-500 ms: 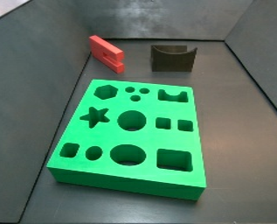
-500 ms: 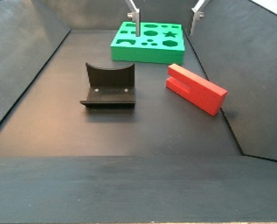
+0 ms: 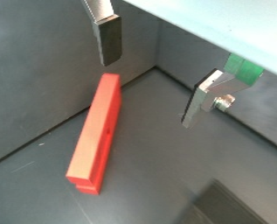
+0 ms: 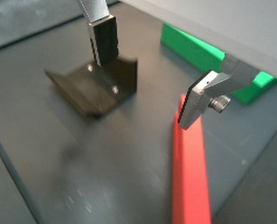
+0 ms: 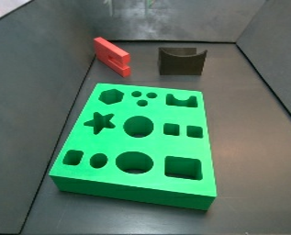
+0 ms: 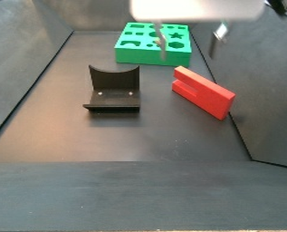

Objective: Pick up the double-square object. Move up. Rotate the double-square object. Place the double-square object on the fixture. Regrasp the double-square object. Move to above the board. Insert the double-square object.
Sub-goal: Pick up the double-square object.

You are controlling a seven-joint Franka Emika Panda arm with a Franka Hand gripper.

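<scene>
The red double-square object (image 6: 203, 91) lies on the dark floor beside the side wall; it shows in both side views (image 5: 111, 57) and both wrist views (image 3: 96, 131) (image 4: 190, 166). The dark fixture (image 6: 113, 88) stands apart from it, also in a side view (image 5: 181, 60) and a wrist view (image 4: 96, 83). The green board (image 5: 141, 138) with cut-out holes lies beyond (image 6: 154, 43). My gripper (image 6: 192, 47) hangs open and empty above the floor, between the fixture and the red object (image 3: 155, 70) (image 4: 152, 70). One finger (image 4: 203, 99) is over the red object's end.
Grey walls enclose the floor on the sides and back. A strip of the green board (image 3: 245, 68) shows behind one finger in a wrist view, and it also shows in a wrist view (image 4: 211, 57).
The gripper has come down into a side view; before, only its fingertips showed at the upper edge. The red object, fixture and board have not moved.
</scene>
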